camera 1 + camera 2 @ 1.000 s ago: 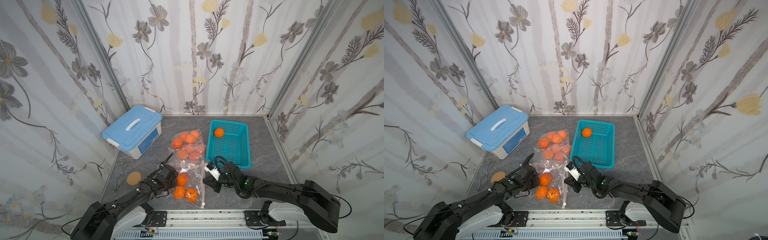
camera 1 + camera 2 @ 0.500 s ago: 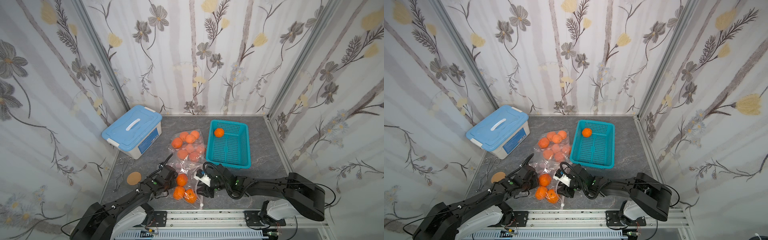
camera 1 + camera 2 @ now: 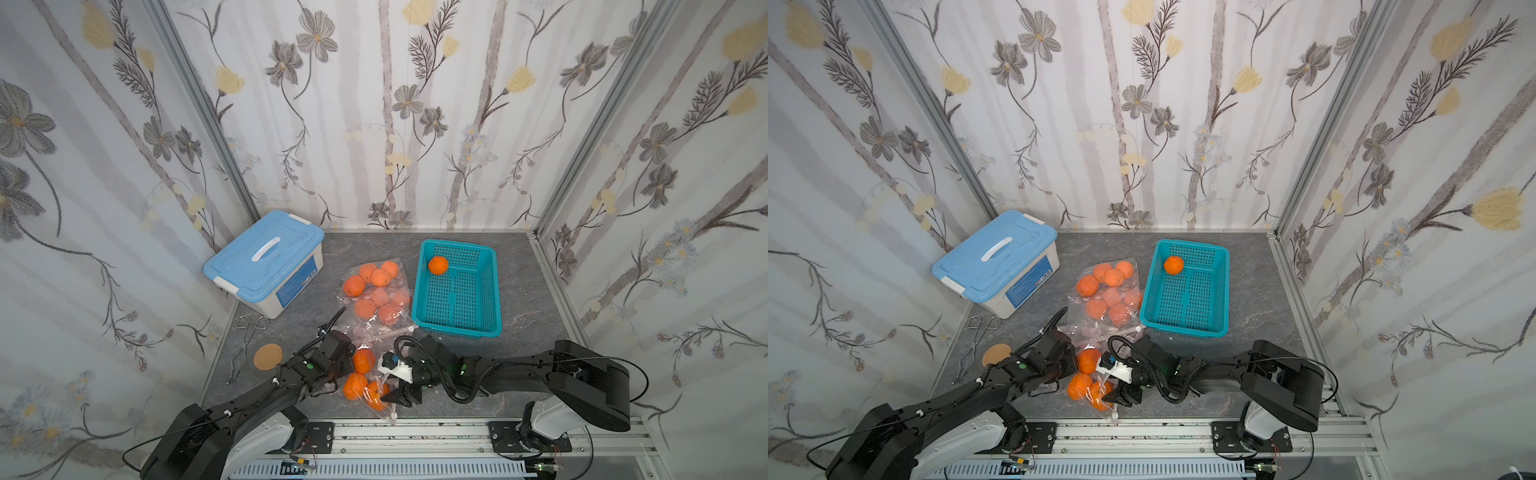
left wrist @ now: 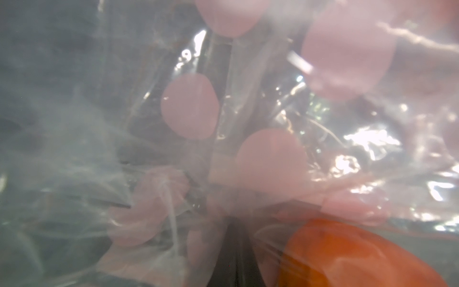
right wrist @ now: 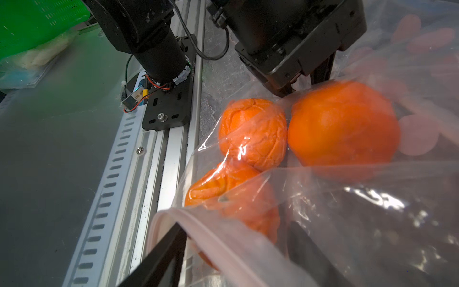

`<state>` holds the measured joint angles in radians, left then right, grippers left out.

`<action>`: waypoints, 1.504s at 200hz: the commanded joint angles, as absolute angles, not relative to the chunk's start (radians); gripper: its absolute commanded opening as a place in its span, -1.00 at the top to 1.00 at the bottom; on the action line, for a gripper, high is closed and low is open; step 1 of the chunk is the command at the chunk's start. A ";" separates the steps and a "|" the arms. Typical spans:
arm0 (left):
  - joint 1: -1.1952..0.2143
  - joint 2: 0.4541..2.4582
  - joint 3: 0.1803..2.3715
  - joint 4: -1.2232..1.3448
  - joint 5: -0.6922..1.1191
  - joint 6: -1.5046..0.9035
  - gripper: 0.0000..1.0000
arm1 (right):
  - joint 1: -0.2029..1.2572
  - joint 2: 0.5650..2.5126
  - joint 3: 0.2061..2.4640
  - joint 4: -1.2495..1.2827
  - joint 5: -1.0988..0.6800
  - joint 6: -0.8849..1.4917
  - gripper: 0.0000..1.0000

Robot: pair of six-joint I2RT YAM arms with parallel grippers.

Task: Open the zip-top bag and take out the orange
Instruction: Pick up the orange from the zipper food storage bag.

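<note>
**Right claw** (image 3: pixel 402 397): the jaws stand apart and clamp nothing. In the right wrist view its 2 fingers (image 5: pixel 161 256) straddle the mouth end of the zip-top bag (image 5: pixel 372 188). The bag's pale zip strip (image 5: pixel 211 231) lies over 1 finger. The other finger shows through clear film.

**Contents:** 3 oranges sit inside the bag, directly ahead of this claw.
- The nearest orange (image 5: pixel 233 196) lies just beyond the fingertips.
- A wrinkled orange (image 5: pixel 253 131) lies farther ahead.
- A smoother orange (image 5: pixel 344 124) touches the wrinkled one.
- All 3 are under the film.

**Left claw** (image 3: pixel 336 368): closed, pinching bag film on the side opposite the right claw. Its tip is just beside the smoother orange. The left wrist view is filled with crumpled, pink-dotted film close to the lens, plus part of 1 orange.

**Surroundings, in both top views:**
- A teal basket (image 3: pixel 457 329) lies beyond the right claw. It holds 1 loose orange (image 3: pixel 438 264) in a far corner.
- A second bag (image 3: pixel 376 286) of oranges lies beyond both claws, just beside the basket.
- A blue-lidded box (image 3: pixel 266 262) lies well beyond the left claw, on its outer side.
- Metal tongs (image 3: pixel 245 340) and a round tan disc (image 3: pixel 268 357) lie nearer that claw, also on its outer side.
</note>
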<state>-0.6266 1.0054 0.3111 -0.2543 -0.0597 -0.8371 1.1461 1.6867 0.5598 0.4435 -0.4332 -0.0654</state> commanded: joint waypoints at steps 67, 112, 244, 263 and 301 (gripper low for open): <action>-0.624 0.793 0.450 -0.532 -0.064 -0.825 0.28 | 1.077 1.609 0.460 0.561 -0.357 -0.106 -0.23; -0.638 0.635 0.520 -0.753 -0.038 -0.887 0.53 | 1.065 1.604 0.457 0.561 -0.353 -0.109 -0.21; -0.747 0.577 0.254 -0.651 0.130 -1.069 1.00 | 1.045 1.648 0.468 0.556 -0.404 -0.117 -0.16; -0.747 0.583 0.252 -0.642 0.128 -1.069 1.00 | 1.052 1.669 0.483 0.524 -0.428 -0.143 -0.17; -0.747 0.618 0.227 -0.565 0.134 -1.086 1.00 | 1.110 1.711 0.502 0.503 -0.472 -0.196 -0.28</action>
<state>-0.7456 0.5964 0.2451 -0.6323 0.1200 -1.0588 1.0752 1.6936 0.4923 0.5076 -0.4068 -0.1276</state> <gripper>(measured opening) 0.050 0.625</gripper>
